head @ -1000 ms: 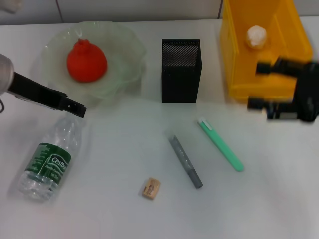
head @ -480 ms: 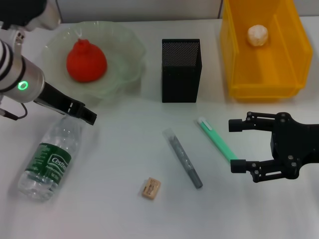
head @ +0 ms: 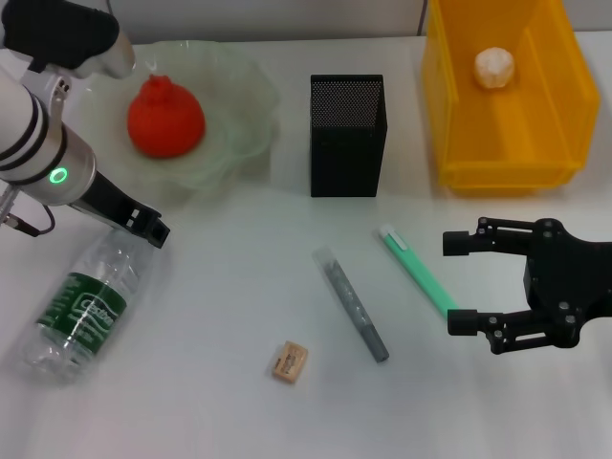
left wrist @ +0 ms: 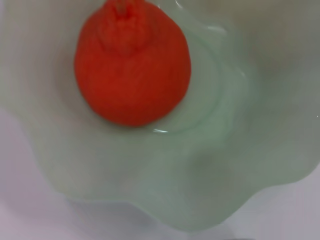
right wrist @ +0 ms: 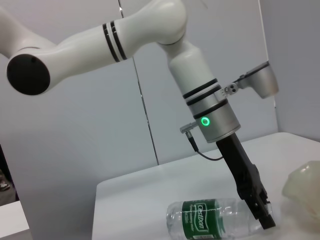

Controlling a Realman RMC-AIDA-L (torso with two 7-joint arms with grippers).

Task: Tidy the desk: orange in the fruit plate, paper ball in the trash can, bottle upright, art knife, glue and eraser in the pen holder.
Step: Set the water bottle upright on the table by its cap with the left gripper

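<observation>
Currently bottle-righting step: left end effector (head: 153, 232) at the neck of the lying bottle (head: 81, 304), fingers' state unclear. Right end effector (head: 457, 279), spread, is above the desk near the green art knife (head: 421, 273).

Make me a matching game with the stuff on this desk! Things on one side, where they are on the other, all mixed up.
Things:
1. orange
2. paper ball
3. bottle
4. eraser

Places:
A. lying on its side on the desk
B. in the yellow bin
C. flat on the desk, near the front
D. in the green plate

Pairs: 1-D, 2-B, 3-A, 4-C
</observation>
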